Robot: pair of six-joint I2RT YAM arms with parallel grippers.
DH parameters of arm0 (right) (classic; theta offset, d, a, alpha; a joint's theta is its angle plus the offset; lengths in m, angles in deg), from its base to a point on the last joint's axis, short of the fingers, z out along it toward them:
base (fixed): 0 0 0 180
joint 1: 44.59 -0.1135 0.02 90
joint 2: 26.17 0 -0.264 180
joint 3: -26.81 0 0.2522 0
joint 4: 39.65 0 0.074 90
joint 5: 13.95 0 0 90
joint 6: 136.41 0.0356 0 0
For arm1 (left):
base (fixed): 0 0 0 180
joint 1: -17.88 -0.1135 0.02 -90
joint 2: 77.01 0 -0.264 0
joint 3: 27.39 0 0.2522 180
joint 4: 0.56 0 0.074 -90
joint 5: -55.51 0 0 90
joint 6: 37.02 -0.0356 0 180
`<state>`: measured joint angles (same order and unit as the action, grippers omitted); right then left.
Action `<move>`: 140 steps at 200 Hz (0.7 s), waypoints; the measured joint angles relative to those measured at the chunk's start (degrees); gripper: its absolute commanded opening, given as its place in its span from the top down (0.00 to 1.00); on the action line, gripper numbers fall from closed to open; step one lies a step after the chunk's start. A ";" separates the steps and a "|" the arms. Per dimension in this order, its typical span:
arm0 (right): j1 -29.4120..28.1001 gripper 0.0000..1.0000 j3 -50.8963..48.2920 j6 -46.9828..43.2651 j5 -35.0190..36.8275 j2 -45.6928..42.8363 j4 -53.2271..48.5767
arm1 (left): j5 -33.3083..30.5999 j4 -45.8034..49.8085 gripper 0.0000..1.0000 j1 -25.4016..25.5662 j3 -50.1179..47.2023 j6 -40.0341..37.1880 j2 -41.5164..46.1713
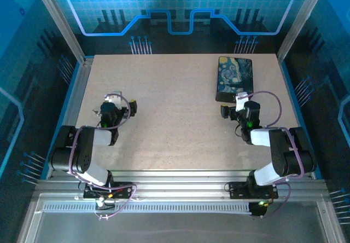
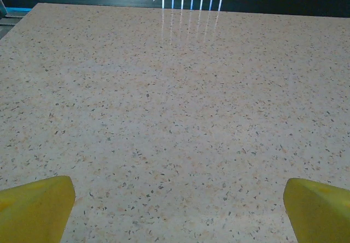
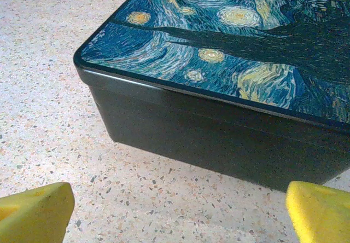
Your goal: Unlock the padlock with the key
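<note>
Beige and speckled, the table (image 1: 175, 139) sits under both my arms when seen from above. My left gripper (image 1: 112, 106) is on the left side, over bare table. My right gripper (image 1: 234, 109) is on the right side, just beside the near end of a flat box (image 1: 235, 77). The box lies at the far right of the table. Its lid is shut and has a blue picture with swirls on it.

From my left wrist, my left gripper (image 2: 178, 191) is spread wide. One yellow finger (image 2: 33, 210) is in each bottom corner, and between them is bare speckled table (image 2: 175, 90). The far edge of the table is at the top, with thin white lines behind it.

From my right wrist, my right gripper (image 3: 179, 194) is spread wide too. Its yellow fingers (image 3: 320, 213) are in the bottom corners and pinch nothing. Right in front of them stands the box (image 3: 219, 139), apart from the fingers. One corner of the box points to the left. Its side is dark and shiny, and its lid is blue with yellow stars and swirls. The box rests flat on the table (image 3: 49, 90).

I cannot tell where the padlock or the key is.
</note>
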<state>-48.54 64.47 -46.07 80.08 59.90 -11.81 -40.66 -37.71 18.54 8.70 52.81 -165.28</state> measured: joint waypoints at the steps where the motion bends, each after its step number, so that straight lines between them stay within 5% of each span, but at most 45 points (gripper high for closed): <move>1: 0.00 0.00 0.00 0.00 0.00 0.00 0.00 | 0.00 0.00 0.01 0.00 0.00 0.02 0.00; 140: 0.00 0.00 0.09 0.00 0.00 0.00 0.00 | 0.57 0.02 0.01 -0.02 0.00 0.02 0.00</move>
<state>-48.54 64.56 -46.07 80.08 59.90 -11.81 -40.09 -37.69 18.52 8.70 52.83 -165.28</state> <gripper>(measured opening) 0.999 0.990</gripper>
